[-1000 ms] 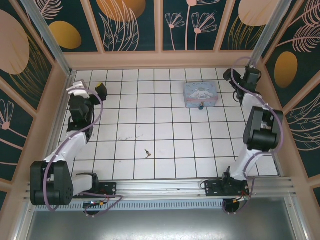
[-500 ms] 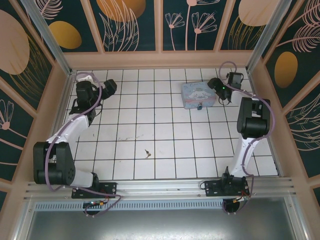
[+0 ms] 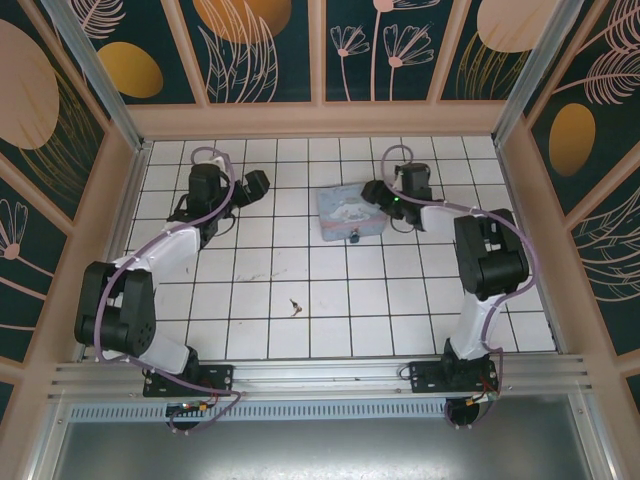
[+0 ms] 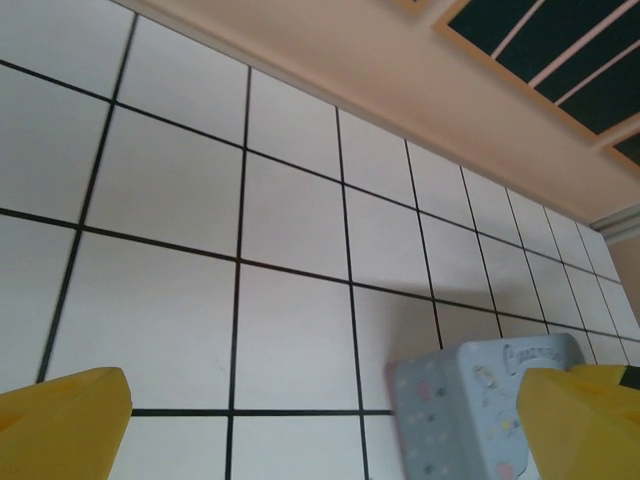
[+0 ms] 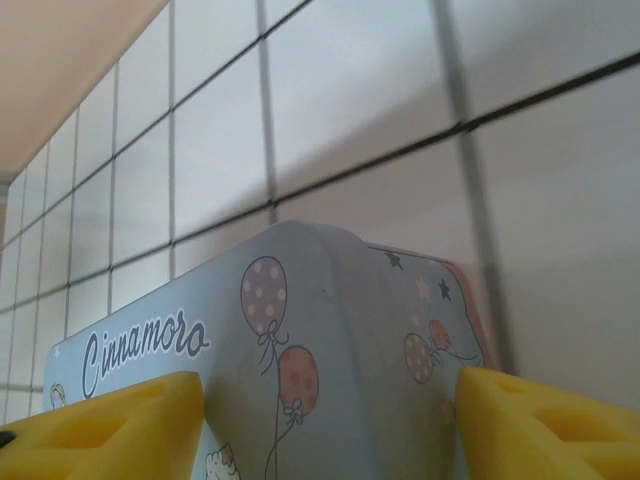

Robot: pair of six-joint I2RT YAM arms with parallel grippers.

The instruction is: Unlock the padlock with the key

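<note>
A tiny, slender, dark brassy key (image 3: 295, 307) with a small looped head lies alone on the white tiled desk (image 3: 250, 265). It sits nearest the arm bases, about midway between the two arms and well apart from both grippers.

Farther in and slightly to the right is the tiny padlock (image 3: 353, 239), with a dark teal-blue body and a thin silvery shackle. It sits at the near side of a pastel lavender-blue cartoon tin box (image 3: 345, 210), touching it. The top view is too small to show how the shackle is fastened.

The tin lies flat and slightly askew to the tile lines.

The right gripper (image 3: 375, 192) is at the tin's right end. In the right wrist view its yellow fingers (image 5: 110, 425) stand partly apart on either side of the tin's rounded corner. That corner is printed with balloons and the script "Cinnamoro". Whether the fingers press on the tin or only straddle it, I cannot tell.

The left gripper (image 3: 257, 184) hangs to the left of the tin and clear of it. Its yellow fingers (image 4: 70, 425) are spread as wide as they go and hold nothing, and the tin's corner shows just beside the right-hand one.

Beyond both grippers a pale peach ledge (image 3: 320, 120) edges the desk below dark floral wall panels (image 3: 250, 45).
</note>
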